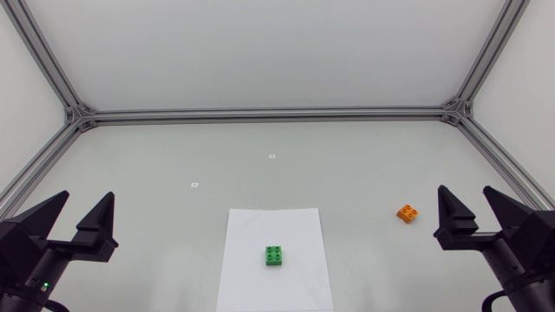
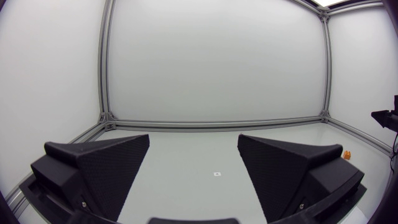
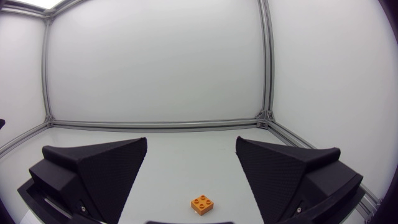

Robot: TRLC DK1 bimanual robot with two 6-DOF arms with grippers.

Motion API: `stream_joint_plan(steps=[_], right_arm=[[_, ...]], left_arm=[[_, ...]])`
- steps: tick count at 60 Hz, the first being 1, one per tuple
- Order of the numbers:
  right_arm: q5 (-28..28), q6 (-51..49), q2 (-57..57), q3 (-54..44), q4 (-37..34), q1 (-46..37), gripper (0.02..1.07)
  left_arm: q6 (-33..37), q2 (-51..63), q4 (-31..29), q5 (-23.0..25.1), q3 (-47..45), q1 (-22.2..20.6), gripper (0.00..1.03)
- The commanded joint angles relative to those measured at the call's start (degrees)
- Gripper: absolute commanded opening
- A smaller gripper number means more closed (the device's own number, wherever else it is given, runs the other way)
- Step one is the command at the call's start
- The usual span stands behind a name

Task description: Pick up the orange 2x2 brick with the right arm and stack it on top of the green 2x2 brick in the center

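Now: 1 orange brick (image 1: pixel 408 212), 1 green brick (image 1: pixel 275 256) ctr on 1 sheet (image 1: pixel 299 234).

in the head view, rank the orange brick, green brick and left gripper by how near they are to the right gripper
1. orange brick, just beside the right gripper, toward the table's middle.
2. green brick, mid-table on the white sheet.
3. left gripper, at the opposite side.

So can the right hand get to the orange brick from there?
Probably yes. The right hand is open, and the orange brick lies alone on the table just ahead of it, with nothing between them.
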Motion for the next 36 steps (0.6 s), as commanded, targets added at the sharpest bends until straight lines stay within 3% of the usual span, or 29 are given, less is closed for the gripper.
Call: stream_joint_plan(steps=[1,36], right_arm=[[-0.3,0.8,-0.6,-1.5,0.8,0.4,1.04],[-0.3,1.4,-0.7,2.1,0.6,0.6,1.03]], left_arm=[[0.3,-0.1,-0.6,0.2,-2.3,-0.4,0.99],[0.3,-0.1,-0.6,0.2,-2.3,-0.4,0.99]])
